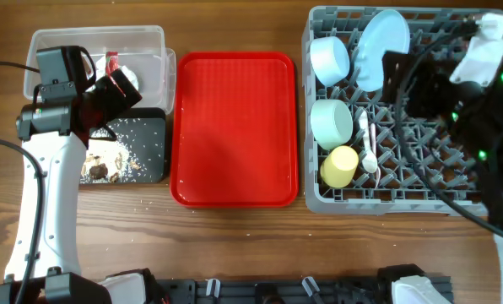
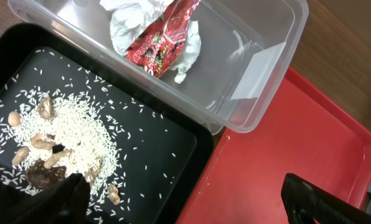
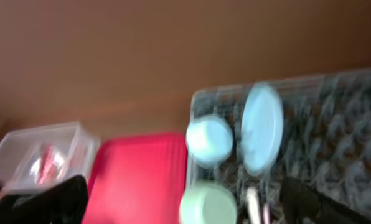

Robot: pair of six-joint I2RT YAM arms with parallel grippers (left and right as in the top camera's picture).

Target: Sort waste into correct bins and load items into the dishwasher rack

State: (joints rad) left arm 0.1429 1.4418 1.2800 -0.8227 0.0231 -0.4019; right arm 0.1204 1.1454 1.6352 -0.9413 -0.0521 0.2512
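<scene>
Overhead: right of the red tray [image 1: 235, 127], the dishwasher rack [image 1: 403, 203] holds an on-edge plate [image 1: 380, 49], two bowls [image 1: 330, 59], a cup [image 1: 339, 166], and a spoon [image 1: 370, 154] parallel to that tray's long sides. Left wrist: beside that tray, the clear tub [image 2: 266, 62] holds paper [image 2: 126, 22] and a slanting wrapper [image 2: 164, 34], the black tray [image 2: 160, 155] rice [image 2: 73, 134] and scraps [image 2: 43, 107]; the left claw [image 2: 182, 190] gapes empty. Right wrist: the right claw [image 3: 179, 199] is spread wide.

Clear tub [image 1: 95, 32] in the counter's far-left corner holds the crumpled paper [image 2: 126, 25] and red wrapper [image 2: 164, 34]. Black tray [image 2: 167, 149] right against its near side has rice [image 2: 79, 134] and brown scraps [image 2: 42, 143]. Grey rack [image 1: 403, 196] by the right edge: plate [image 1: 382, 42] on edge, a pale blue bowl [image 1: 330, 59], a greenish bowl [image 1: 332, 121], yellow cup [image 1: 339, 166], plus white cutlery [image 1: 369, 145], probably the spoon and fork.
</scene>
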